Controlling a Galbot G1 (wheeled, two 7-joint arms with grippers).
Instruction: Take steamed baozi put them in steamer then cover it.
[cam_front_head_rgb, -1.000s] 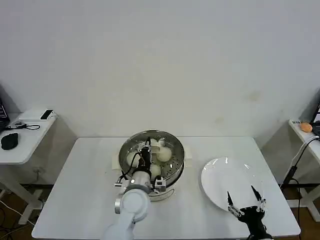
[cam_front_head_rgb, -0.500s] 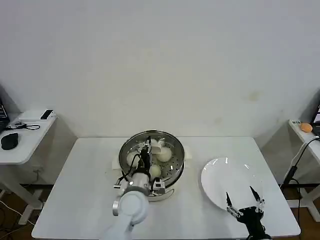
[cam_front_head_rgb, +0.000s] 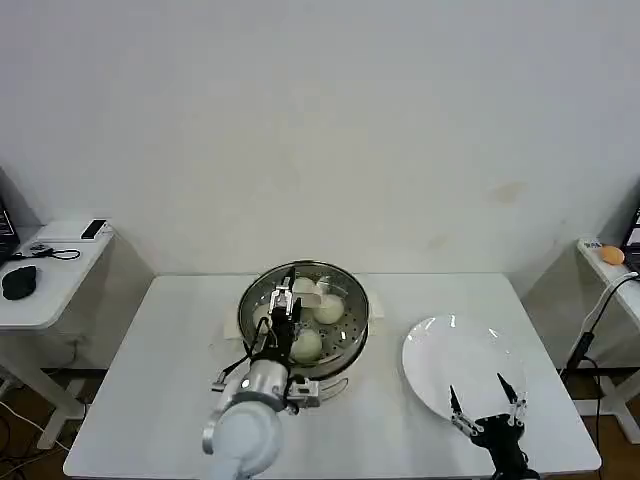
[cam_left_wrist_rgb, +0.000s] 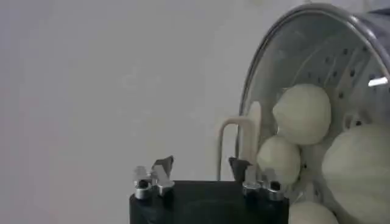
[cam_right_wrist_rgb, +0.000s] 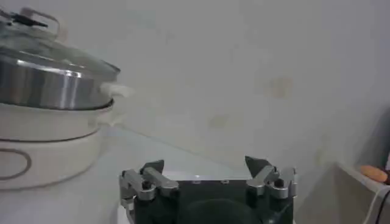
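The left gripper (cam_front_head_rgb: 281, 325) is drawing back toward the lower middle of the head view, jaws wide and empty, leaving the cover (cam_right_wrist_rgb: 61, 58) resting on the steamer (cam_front_head_rgb: 360, 312) at centre frame over the steamed baozi (cam_front_head_rgb: 307, 345), so the task is looking finished, while the right gripper (cam_front_head_rgb: 485, 398) is idling wide open at lower right.

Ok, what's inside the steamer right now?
Cream-white baozi lie on the perforated tray of the steamer, under the clear cover. The left wrist view shows four. In the head view the left gripper hides part of the tray.
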